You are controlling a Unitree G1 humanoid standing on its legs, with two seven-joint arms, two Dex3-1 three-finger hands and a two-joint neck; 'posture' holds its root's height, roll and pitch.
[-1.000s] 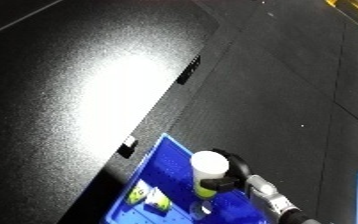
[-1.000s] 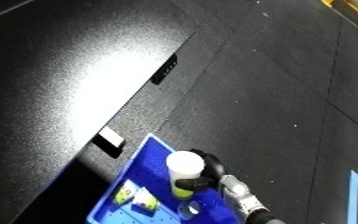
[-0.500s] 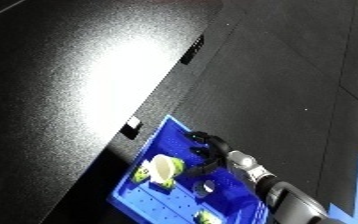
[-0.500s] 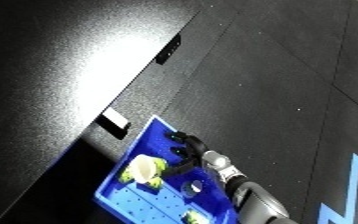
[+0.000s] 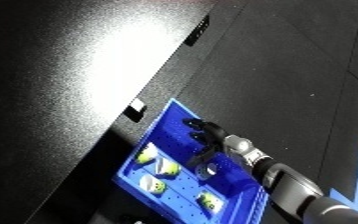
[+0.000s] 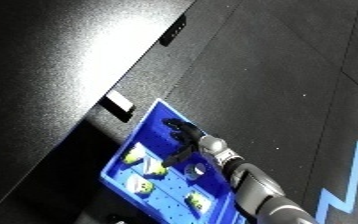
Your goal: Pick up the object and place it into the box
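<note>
A: Which step is this?

B: The release, I'd judge. The right hand (image 6: 186, 142) hangs over the blue perforated plastic bin (image 6: 149, 118) with fingers spread, holding nothing.

A: And the object?

B: Several small yellow-green and white objects (image 6: 151, 168) lie in the bin just below the fingers; which one is the task's, I cannot tell.

A: Next?

B: Probably lifting the hand clear without snagging the bin's wall.

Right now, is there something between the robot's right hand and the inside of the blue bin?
Nothing visible stands between them. The right hand already hangs over the open blue bin, fingers spread and holding nothing, above the yellow-green objects lying inside.
</note>
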